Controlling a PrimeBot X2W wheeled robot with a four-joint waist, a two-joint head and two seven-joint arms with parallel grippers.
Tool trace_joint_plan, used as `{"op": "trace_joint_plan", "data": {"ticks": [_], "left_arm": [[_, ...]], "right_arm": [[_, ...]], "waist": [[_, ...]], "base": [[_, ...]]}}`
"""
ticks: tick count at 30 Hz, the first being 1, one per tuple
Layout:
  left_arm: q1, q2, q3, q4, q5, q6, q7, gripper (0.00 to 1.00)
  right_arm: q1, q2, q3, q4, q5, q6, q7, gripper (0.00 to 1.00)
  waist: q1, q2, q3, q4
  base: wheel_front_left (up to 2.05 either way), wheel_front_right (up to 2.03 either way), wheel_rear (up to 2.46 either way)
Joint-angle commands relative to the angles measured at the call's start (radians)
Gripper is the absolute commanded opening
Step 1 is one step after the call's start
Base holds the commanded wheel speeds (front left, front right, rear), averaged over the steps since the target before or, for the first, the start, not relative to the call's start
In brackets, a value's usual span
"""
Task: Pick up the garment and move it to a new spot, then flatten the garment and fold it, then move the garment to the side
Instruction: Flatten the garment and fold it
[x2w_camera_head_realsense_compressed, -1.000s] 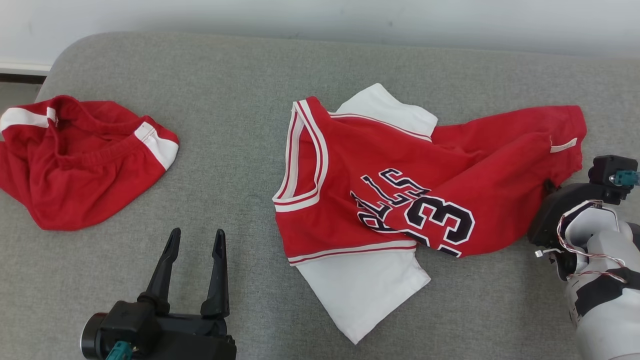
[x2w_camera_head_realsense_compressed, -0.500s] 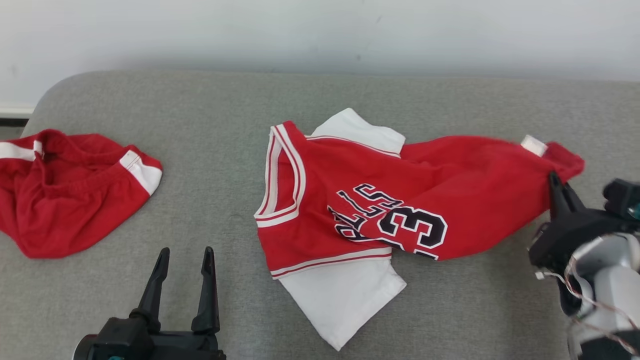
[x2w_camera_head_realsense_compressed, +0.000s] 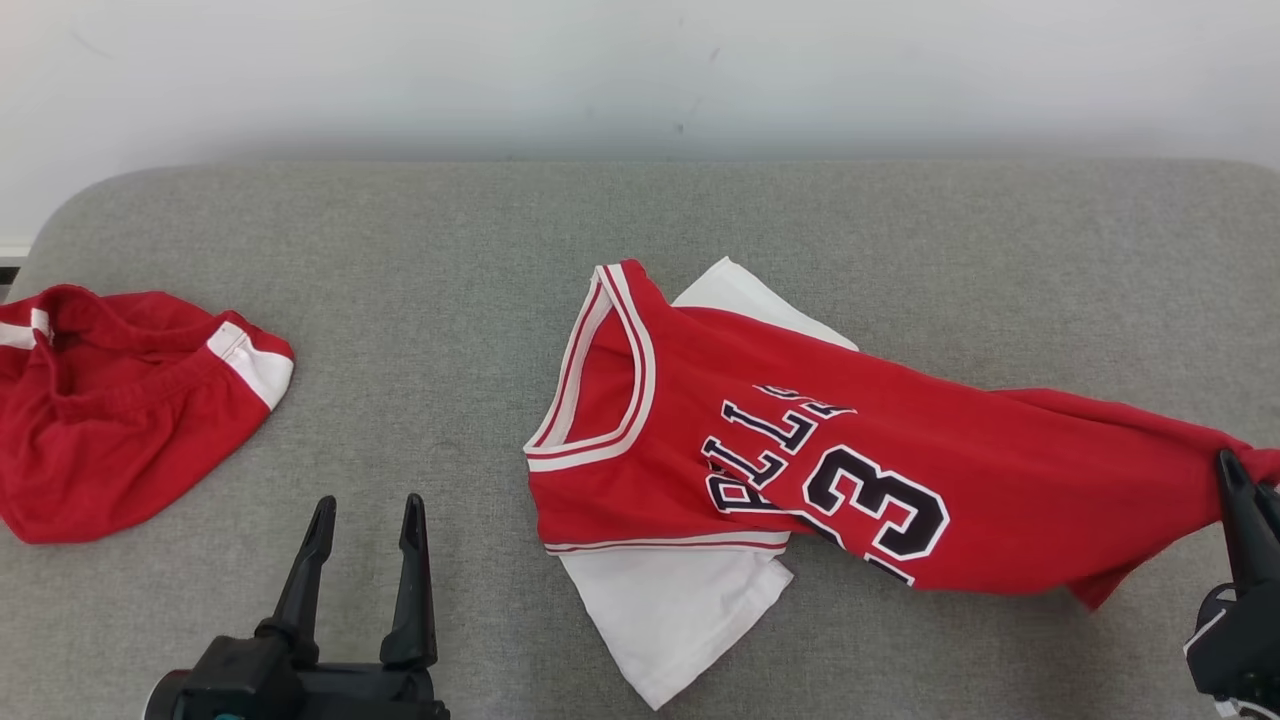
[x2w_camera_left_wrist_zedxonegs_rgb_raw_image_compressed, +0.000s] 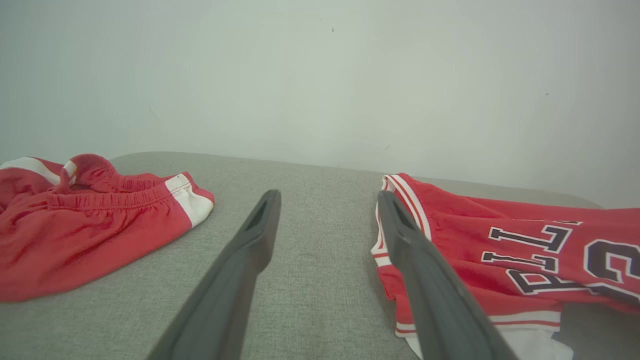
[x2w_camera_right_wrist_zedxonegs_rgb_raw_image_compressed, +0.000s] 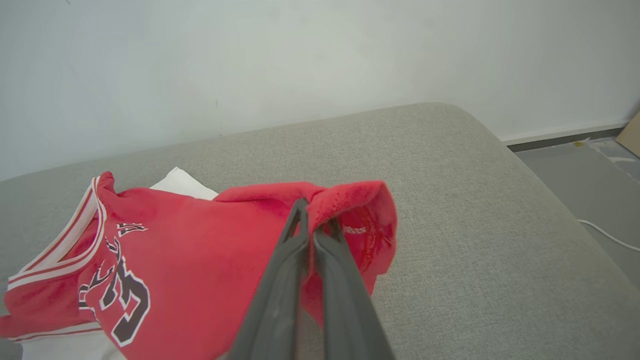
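Across the whole scene, a grey upholstered cushion (x2w_camera_head_realsense_compressed: 420, 260), pale wall (x2w_camera_head_realsense_compressed: 600, 70) behind. From its middle out to the right, the red number-23 jersey (x2w_camera_head_realsense_compressed: 760, 440), white fabric (x2w_camera_head_realsense_compressed: 680, 610) peeking from beneath at the near and far edges. Neck opening toward the left, hem end stretched rightward and raised a little off the cushion, so long axis running left to right across the robot's front. Well apart at the far left, crumpled red shorts (x2w_camera_head_realsense_compressed: 110, 420) with white side panels, touching nothing else. At the jersey's right end, the right gripper (x2w_camera_right_wrist_zedxonegs_rgb_raw_image_compressed: 316, 220), fingers pressed together on a pinch of the red hem, cloth bunched over the tips. Low at the left, the left gripper (x2w_camera_head_realsense_compressed: 365, 505), fingers spread wide, holding nothing, over bare cushion between shorts and jersey. By judgement, pick-and-move step under way. For flattening, collar end nearer the left arm, lying to its right and slightly ahead, opposite the held hem along that same axis.
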Motion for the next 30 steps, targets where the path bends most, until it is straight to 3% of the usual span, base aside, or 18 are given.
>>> {"op": "trace_joint_plan", "data": {"ticks": [1,4,7,10,11,13,19,25,26,27,30], "left_arm": [[-0.002,0.001,0.003,-0.003,-0.010,0.005,0.000,1.00],[-0.012,0.001,-0.003,0.002,-0.013,0.001,0.000,1.00],[-0.026,0.001,-0.010,0.004,-0.017,-0.001,0.000,1.00],[-0.042,0.001,-0.027,0.009,-0.022,-0.009,0.000,1.00],[-0.050,0.001,-0.037,0.013,-0.023,-0.012,0.000,1.00],[-0.058,0.001,-0.047,0.017,-0.024,-0.013,0.000,1.00],[-0.073,0.000,-0.075,0.022,-0.034,-0.007,0.000,1.00],[-0.077,0.000,-0.088,0.018,-0.042,-0.002,0.000,1.00],[-0.074,0.001,-0.087,0.017,-0.042,-0.002,0.000,1.00],[-0.072,0.000,-0.088,0.017,-0.042,-0.001,0.000,1.00],[-0.064,0.001,-0.083,0.017,-0.038,0.002,0.000,1.00]], "right_arm": [[0.005,0.002,-0.005,-0.014,0.008,0.001,0.014,0.00],[-0.032,0.002,-0.002,0.009,-0.023,0.001,0.040,0.00],[-0.128,-0.012,0.028,0.115,-0.066,0.001,0.053,0.00],[-0.258,-0.073,0.060,0.290,-0.104,0.001,0.057,0.00],[-0.349,-0.100,0.079,0.421,-0.114,0.001,0.050,0.00],[-0.434,-0.147,0.099,0.555,-0.141,0.001,0.036,0.00],[-0.656,-0.220,0.122,0.864,-0.226,0.001,-0.101,0.00],[-0.779,-0.249,0.117,1.065,-0.313,0.001,-0.254,0.00],[-0.789,-0.249,0.114,1.093,-0.322,0.001,-0.275,0.46],[-0.799,-0.247,0.108,1.121,-0.328,0.001,-0.293,1.00],[-0.824,-0.234,0.116,1.197,-0.337,0.001,-0.335,1.00]], "waist": [[0.0001,0.0000,0.006,-0.006],[0.0001,0.0000,0.015,-0.006],[0.0001,0.0000,0.028,-0.001],[0.0001,0.0000,0.043,0.019],[0.0001,0.0000,0.052,0.037],[0.0001,0.0000,0.064,0.062],[0.0001,0.0000,0.103,0.143],[0.0001,0.0000,0.119,0.194],[0.0001,0.0000,0.118,0.196],[0.0001,0.0000,0.117,0.198],[0.0001,0.0000,0.109,0.194]], "base": [[0.00,0.00,0.00],[0.00,0.00,0.00],[0.00,0.00,0.00],[0.00,0.00,0.00],[0.00,0.00,0.00],[0.00,0.00,0.00],[0.00,0.00,0.00],[0.00,0.00,0.00],[0.00,0.00,0.00],[0.00,0.00,0.00],[0.00,0.00,0.00]]}}
